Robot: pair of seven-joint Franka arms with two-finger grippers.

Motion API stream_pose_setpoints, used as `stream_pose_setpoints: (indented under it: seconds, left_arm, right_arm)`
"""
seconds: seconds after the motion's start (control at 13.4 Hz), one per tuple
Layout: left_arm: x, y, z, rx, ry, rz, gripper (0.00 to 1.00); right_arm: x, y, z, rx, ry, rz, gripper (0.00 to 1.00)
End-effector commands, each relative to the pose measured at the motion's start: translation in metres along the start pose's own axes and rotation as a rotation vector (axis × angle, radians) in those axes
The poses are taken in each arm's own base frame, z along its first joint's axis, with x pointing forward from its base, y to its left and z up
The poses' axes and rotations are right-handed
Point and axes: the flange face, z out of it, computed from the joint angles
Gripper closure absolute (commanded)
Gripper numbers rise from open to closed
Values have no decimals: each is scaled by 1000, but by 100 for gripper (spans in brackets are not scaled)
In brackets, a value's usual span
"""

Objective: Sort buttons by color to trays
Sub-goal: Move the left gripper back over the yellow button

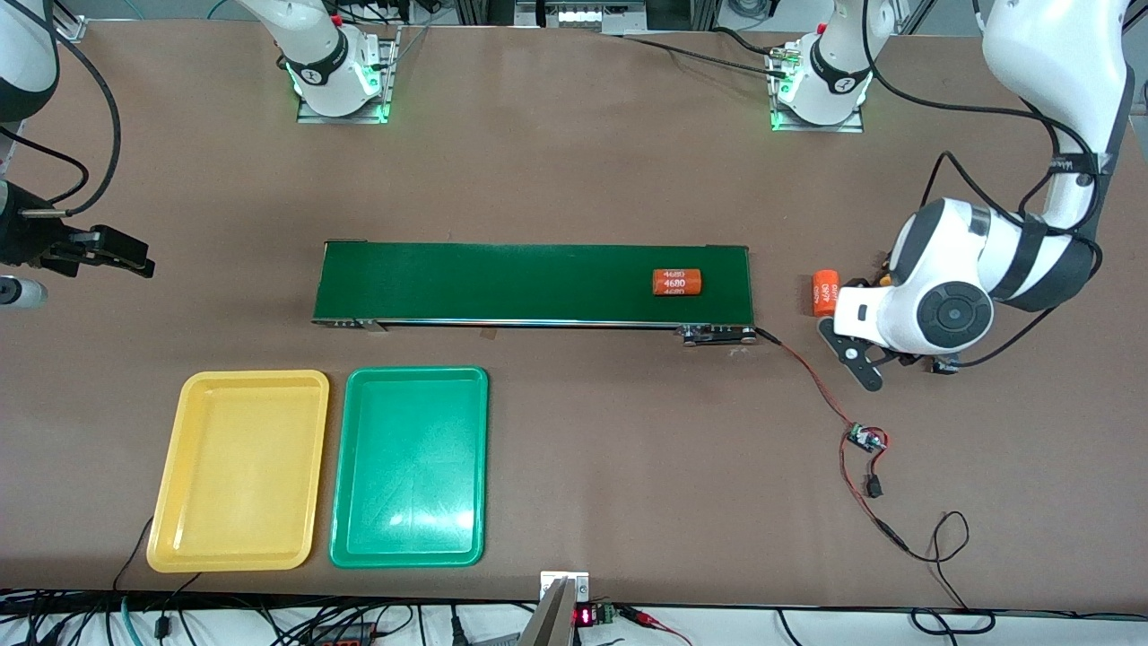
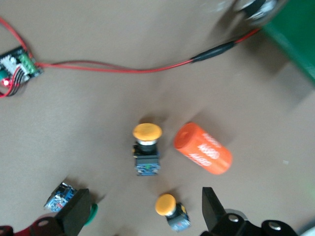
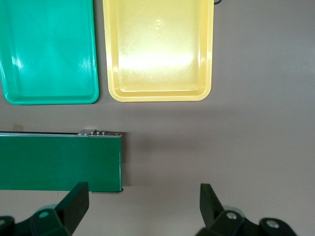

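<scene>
Bright, even overhead light throws soft shadows on the bench and white glare on both trays, while the left wrist view is motion-blurred.

A long dark-green conveyor belt carries one orange "4680" cylinder — a second cylinder lies on the table off its end, near a red-wired circuit board.
</scene>
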Motion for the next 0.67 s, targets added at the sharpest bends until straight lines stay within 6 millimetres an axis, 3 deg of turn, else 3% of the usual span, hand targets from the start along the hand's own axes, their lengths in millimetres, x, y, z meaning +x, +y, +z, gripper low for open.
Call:
stream_pose_setpoints:
  seconds: [0.0,0.07,0.22,0.6]
  left_arm:
    - [-45,-29,47,26,94,10,0]
    - [-59,-37,69,33,138,24,0]
    - [-75,-39,93,44,181,60,9]
    - [-62,8,97,-29,253,161,9]
  right_arm:
    - [-4,-1,-3,8,-3,-2,0]
    - [-4,-1,-3,8,-3,-2,0]
    - [-4,-1,-4,8,-2,-4,0]
    - [-4,-5,-5,8,3,-10,0]
